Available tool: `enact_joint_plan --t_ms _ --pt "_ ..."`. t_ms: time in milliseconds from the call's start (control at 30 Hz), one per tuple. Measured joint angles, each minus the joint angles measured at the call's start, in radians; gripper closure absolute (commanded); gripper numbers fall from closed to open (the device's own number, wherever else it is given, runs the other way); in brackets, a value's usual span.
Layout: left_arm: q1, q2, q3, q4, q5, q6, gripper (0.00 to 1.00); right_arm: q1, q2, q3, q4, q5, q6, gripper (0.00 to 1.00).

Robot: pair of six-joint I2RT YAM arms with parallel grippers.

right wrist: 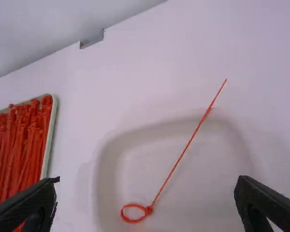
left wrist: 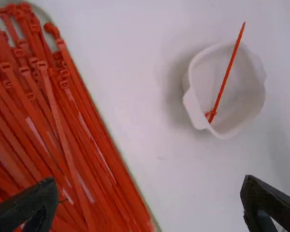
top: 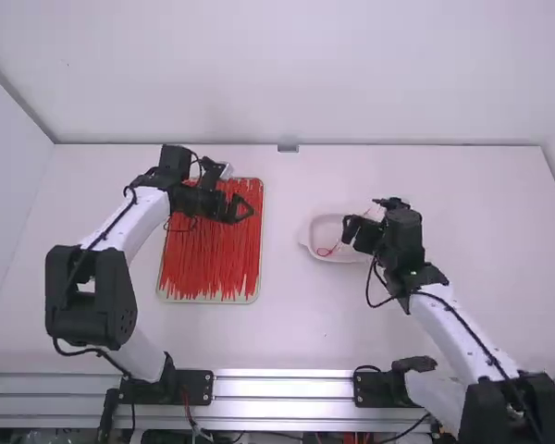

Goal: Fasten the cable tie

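Note:
A fastened red cable tie (right wrist: 176, 164) lies in a white bowl (top: 328, 239), its small loop (right wrist: 134, 212) on the bowl's floor and its long tail (left wrist: 227, 72) sticking out over the rim. Several loose red cable ties (top: 213, 248) cover a tray (top: 259, 242) left of the bowl. My left gripper (top: 240, 209) hangs over the tray's far right part, open with nothing between its fingers (left wrist: 26, 208). Over the right part of the bowl, my right gripper (top: 350, 228) is open and empty, its fingers (right wrist: 266, 203) spread wide.
A small grey bracket (top: 288, 147) sits at the table's far edge by the back wall. The white tabletop (top: 462, 203) stretches bare to the right of the bowl and in front of the tray.

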Motion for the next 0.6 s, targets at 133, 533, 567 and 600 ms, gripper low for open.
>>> enact_joint_plan --t_ms 133,533,567,600 --pt "0.001 -0.004 0.007 -0.008 -0.009 -0.001 0.02 0.000 -0.078 -0.001 -0.052 -0.006 0.006 0.03" --pt "0.018 -0.136 -0.079 0.111 -0.099 -0.088 0.16 -0.123 -0.211 -0.125 -0.050 0.047 -0.088 0.19" --pt "0.019 -0.150 -0.098 0.130 -0.114 -0.101 0.18 -0.146 -0.235 -0.148 -0.049 0.050 -0.107 0.21" --pt "0.018 -0.158 -0.107 0.140 -0.122 -0.105 0.19 -0.156 -0.246 -0.158 -0.049 0.050 -0.116 0.22"
